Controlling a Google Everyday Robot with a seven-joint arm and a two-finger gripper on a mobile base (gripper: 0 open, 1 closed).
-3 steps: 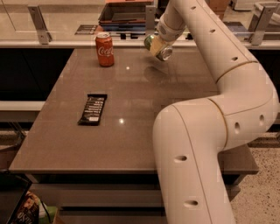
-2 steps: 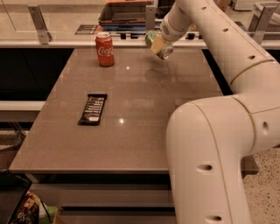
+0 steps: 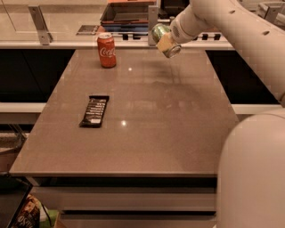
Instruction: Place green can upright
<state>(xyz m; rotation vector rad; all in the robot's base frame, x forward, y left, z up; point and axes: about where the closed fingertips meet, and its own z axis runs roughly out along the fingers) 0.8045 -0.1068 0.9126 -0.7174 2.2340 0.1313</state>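
Observation:
The green can [image 3: 163, 37], green with a silver end and a tan gripper finger across its side, hangs tilted in the air over the far edge of the brown table [image 3: 160, 133]. My gripper [image 3: 168, 41] is at the end of the white arm that reaches in from the right. It is shut on the can and holds it clear of the tabletop. One finger shows in front of the can.
A red Coca-Cola can [image 3: 107, 50] stands upright at the table's far left. A dark chocolate bar [image 3: 94, 111] lies flat left of centre. A counter with a dark tray [image 3: 129, 13] runs behind the table. My arm's bulky lower link [image 3: 254, 178] fills the right foreground.
The can and gripper have risen slightly at the far edge. The arm's lower link has swung further to the right of the view.

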